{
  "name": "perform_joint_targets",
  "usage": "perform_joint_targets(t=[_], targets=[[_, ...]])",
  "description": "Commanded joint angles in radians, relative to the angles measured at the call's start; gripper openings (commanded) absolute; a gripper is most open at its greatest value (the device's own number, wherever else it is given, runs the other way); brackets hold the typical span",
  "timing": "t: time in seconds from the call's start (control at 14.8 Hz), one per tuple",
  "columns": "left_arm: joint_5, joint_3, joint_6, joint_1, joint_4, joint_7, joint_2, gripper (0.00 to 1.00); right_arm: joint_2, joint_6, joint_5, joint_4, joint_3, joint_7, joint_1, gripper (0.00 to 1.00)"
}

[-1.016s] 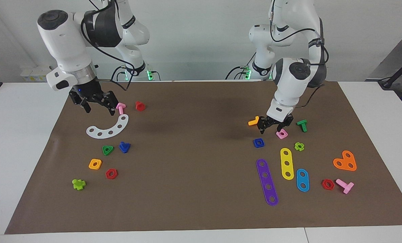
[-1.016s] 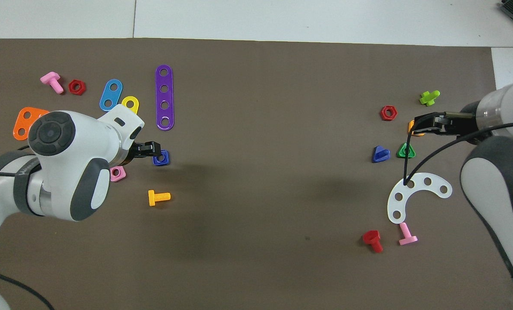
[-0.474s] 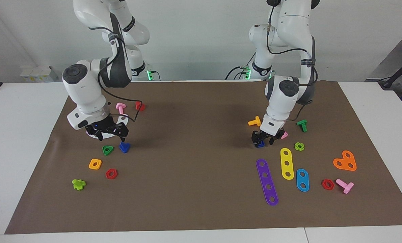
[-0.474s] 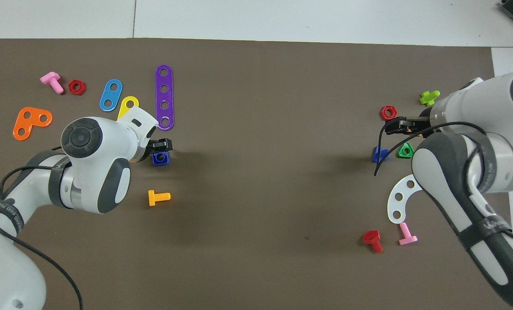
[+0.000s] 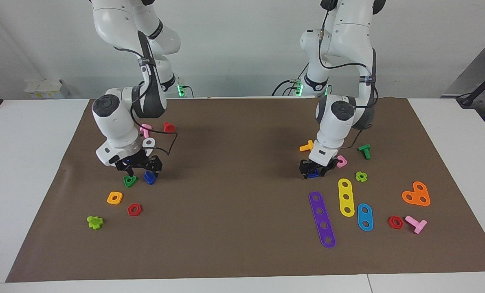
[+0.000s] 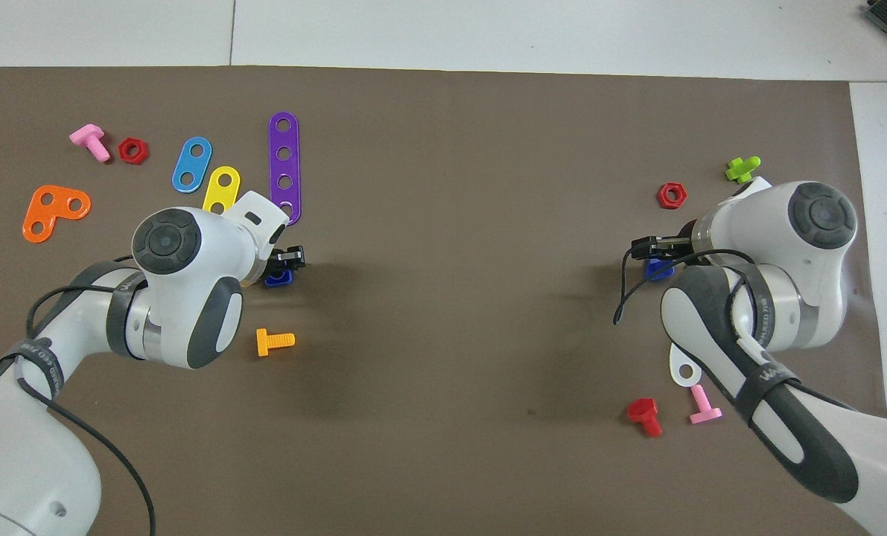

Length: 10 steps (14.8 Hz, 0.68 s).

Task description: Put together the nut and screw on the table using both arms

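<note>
The blue square nut (image 5: 313,174) lies on the brown mat (image 5: 234,171) toward the left arm's end of the table. My left gripper (image 5: 313,170) is down at it, open, with a finger on each side of the nut. The nut peeks out under the gripper in the overhead view (image 6: 279,278). The blue screw (image 5: 149,177) lies on the mat toward the right arm's end. My right gripper (image 5: 140,167) is open and low, just over the screw and the green triangular nut (image 5: 130,181) beside it. The overhead view shows the screw (image 6: 659,269) partly under the right gripper (image 6: 653,246).
An orange square nut (image 5: 115,197), a red hex nut (image 5: 134,209) and a white curved strip (image 5: 148,142) lie near the screw. A pink square nut (image 5: 341,161), an orange bolt (image 5: 306,146), and purple (image 5: 322,219) and yellow (image 5: 346,197) strips lie near the blue nut.
Both arms have come down. My left gripper dropped from beside the pink nut onto the blue nut. My right gripper came almost straight down from high above the blue screw.
</note>
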Motion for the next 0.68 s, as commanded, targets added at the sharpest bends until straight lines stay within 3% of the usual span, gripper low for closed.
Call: perform_joint_targets(t=[0.0,0.27,0.54,0.61], targets=[[-0.012,0.016,-0.059,-0.017,-0.008,-0.007,-0.014,0.58,-0.015,0.032,0.003,-0.037,0.002,-0.032,0.004,0.91],[-0.012,0.016,-0.067,-0.017,-0.009,-0.014,-0.015,0.59,-0.015,0.031,0.0,-0.035,0.002,-0.032,0.006,0.75],[-0.012,0.016,-0.079,-0.025,-0.011,-0.059,-0.017,0.56,-0.013,0.031,-0.003,-0.031,0.002,-0.032,0.004,0.36],[-0.012,0.016,-0.079,-0.027,-0.009,-0.076,-0.017,0.46,-0.013,0.031,-0.003,-0.029,0.002,-0.033,0.004,0.26]])
